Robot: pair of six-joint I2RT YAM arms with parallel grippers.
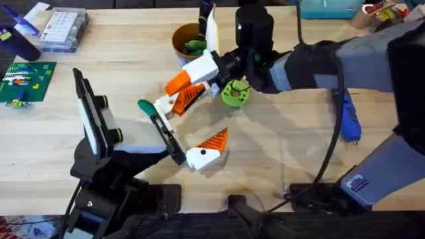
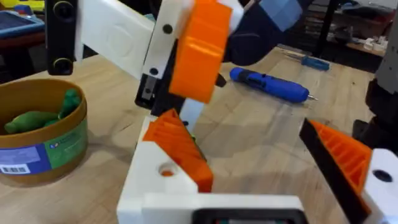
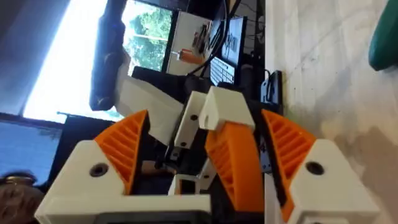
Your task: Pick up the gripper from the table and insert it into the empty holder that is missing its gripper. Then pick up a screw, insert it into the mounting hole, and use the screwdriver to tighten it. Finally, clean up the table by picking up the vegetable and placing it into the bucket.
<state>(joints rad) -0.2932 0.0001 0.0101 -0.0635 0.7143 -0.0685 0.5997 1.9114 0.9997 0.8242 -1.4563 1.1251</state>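
Observation:
My right gripper (image 1: 191, 81) (image 3: 205, 118) hangs above mid-table, open, with orange ribbed fingers on white blocks. Just below it is my left gripper's black body, with the green vegetable on the table beyond it. My left gripper (image 2: 239, 124) is open, its orange wedge fingers (image 2: 177, 152) wide apart near the right gripper. A lime-green round piece with holes sits beside the right gripper. The mustard bucket (image 1: 176, 36) (image 2: 43, 149) holds dark green pieces. The blue screwdriver (image 1: 348, 119) (image 2: 267, 85) lies at the right. The screw is out of view.
A clear parts box (image 1: 63, 30) and a green circuit board (image 1: 23, 79) sit at the far left. Black cables (image 1: 319, 179) trail along the front right edge. Bare wood lies between the left gripper and the screwdriver.

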